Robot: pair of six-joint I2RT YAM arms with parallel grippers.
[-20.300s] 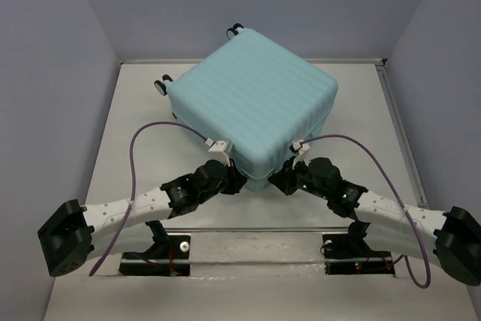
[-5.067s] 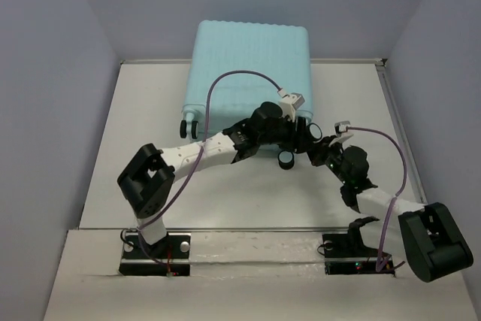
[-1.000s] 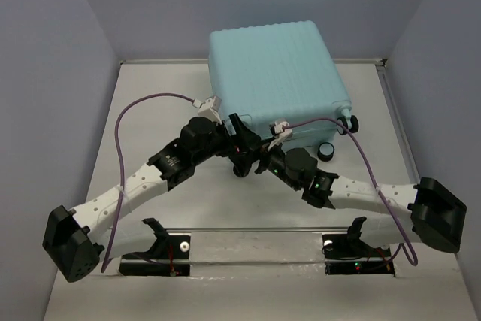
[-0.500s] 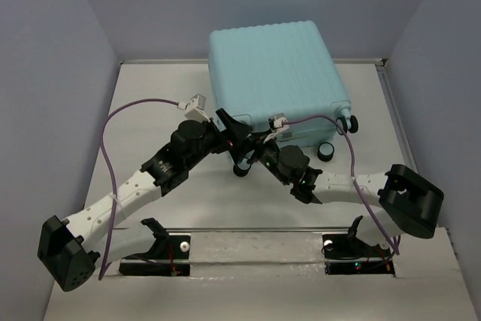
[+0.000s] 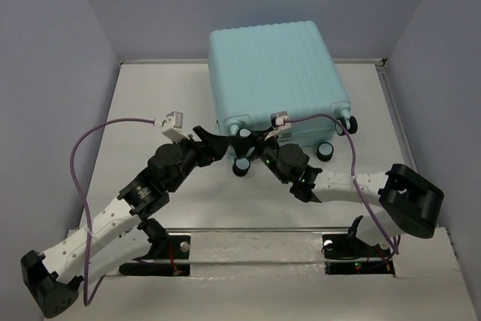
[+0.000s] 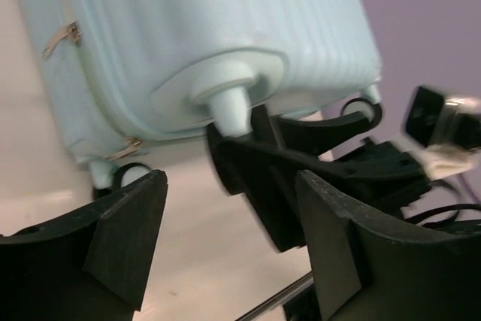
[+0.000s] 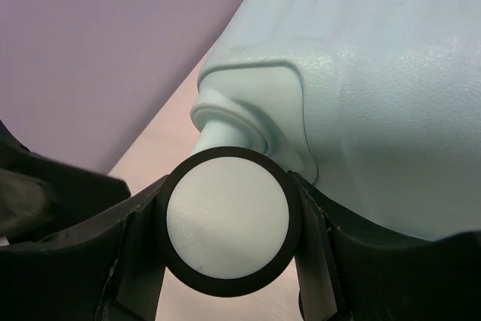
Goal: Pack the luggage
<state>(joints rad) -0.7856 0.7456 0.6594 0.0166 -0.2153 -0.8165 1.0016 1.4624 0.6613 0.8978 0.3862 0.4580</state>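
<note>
The luggage is a pale aqua ribbed hard-shell suitcase, closed and lying flat at the back middle of the table, its caster wheels facing me. My right gripper is shut on the near-left upper caster wheel, and both fingers press the wheel's black rim. A second wheel sits just below on the table. My left gripper hangs open just left of that corner, with nothing between its fingers. The left wrist view shows the luggage and the right gripper's black fingers around the wheel stem.
Two more caster wheels stick out at the luggage's near-right corner. Purple cables loop over both arms. Grey walls close in the table on the left, back and right, with a rail along the right edge.
My left gripper has drawn back from the wheel toward the near left, its jaws a little narrower. My right gripper has closed on the caster wheel. The luggage has stayed put.
</note>
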